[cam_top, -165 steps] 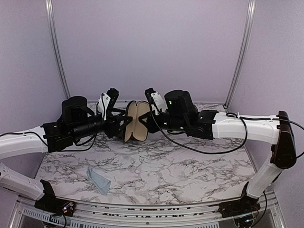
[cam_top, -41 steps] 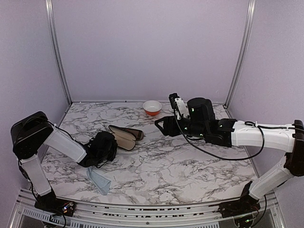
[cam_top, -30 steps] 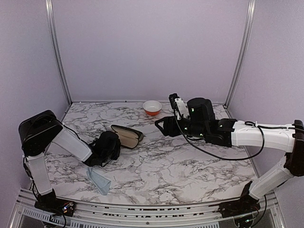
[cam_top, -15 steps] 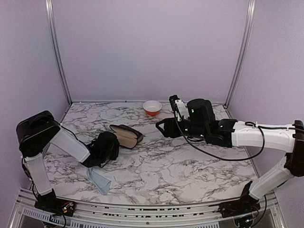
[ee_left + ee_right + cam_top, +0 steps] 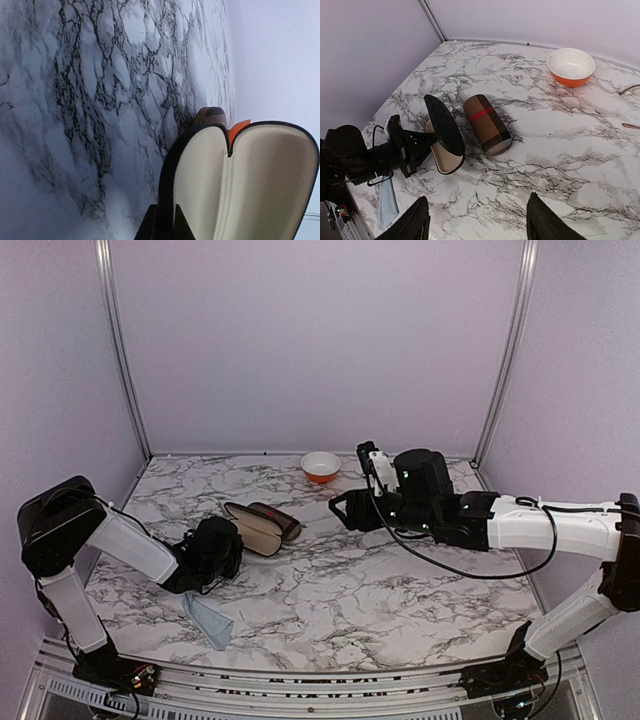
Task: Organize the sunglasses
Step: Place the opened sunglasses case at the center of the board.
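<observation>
Sunglasses [image 5: 629, 90]: only thin arm tips seen, lying on table [image 5: 580, 150] ahead and far right of right gripper [image 5: 479, 220] | right gripper: jaws apart, empty | left gripper [image 5: 420, 144]: clamped on opened black case [image 5: 445, 127].

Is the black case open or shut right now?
Open. The black case has its lid raised off the lower half, with cream lining showing in both. The left gripper pinches its rim.
</observation>
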